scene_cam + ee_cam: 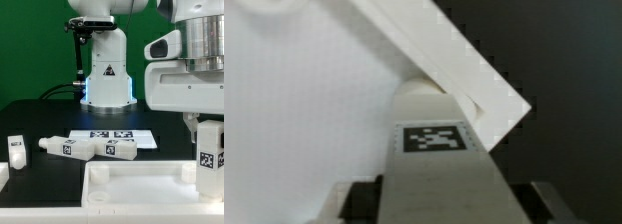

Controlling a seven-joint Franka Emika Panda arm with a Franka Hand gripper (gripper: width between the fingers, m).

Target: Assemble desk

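Wrist view alone shows the end effector (446, 202) pinching the tagged leg (441, 168).

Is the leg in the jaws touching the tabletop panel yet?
Cannot tell. In the exterior view the leg overlaps a corner of the tabletop panel; the wrist view puts its tip there too, but neither shows contact or a gap.

Glossy white arm casing (185, 85), base (107, 55) with black triangle sticker (108, 72), black cable (76, 50)

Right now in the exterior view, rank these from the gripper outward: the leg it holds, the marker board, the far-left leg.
1. Held leg, in the gripper, exterior view's right.
2. Marker board, middle of table.
3. Far-left leg, exterior view's left edge.
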